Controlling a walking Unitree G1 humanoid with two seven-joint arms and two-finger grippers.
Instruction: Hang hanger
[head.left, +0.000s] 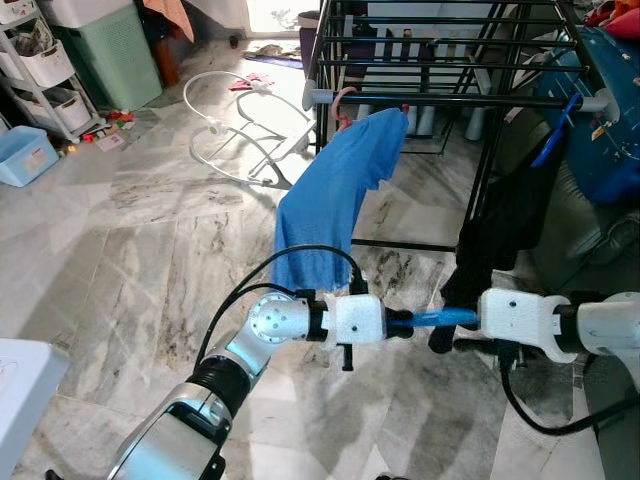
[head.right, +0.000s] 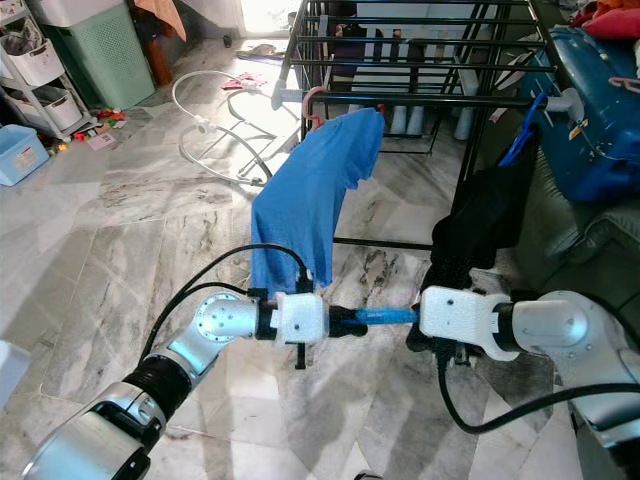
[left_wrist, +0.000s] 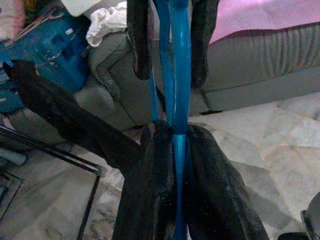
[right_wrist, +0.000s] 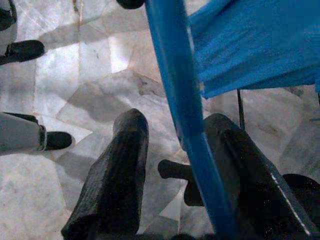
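Note:
A thin blue hanger (head.left: 436, 318) is held level between my two grippers, high over the marble floor. My left gripper (head.left: 404, 324) is shut on one end of it; in the left wrist view its fingers (left_wrist: 150, 200) close on the blue bar (left_wrist: 180, 100). My right gripper (head.left: 462, 318) faces it from the other end, open, its fingers (right_wrist: 117, 180) standing to either side of the bar (right_wrist: 185, 100). Beyond stands the black drying rack (head.left: 450, 100). A blue shirt (head.left: 335, 200) hangs on it from a pink hanger (head.left: 342, 100), and a black garment (head.left: 505, 225) from a blue one.
A grey sofa (head.left: 590, 235) and a blue case (head.left: 612, 110) lie close on the right. A white tube frame (head.left: 240, 125) lies on the floor at the back left, near a green bin (head.left: 110, 50), a blue tub (head.left: 25, 155) and white shelves (head.left: 40, 70).

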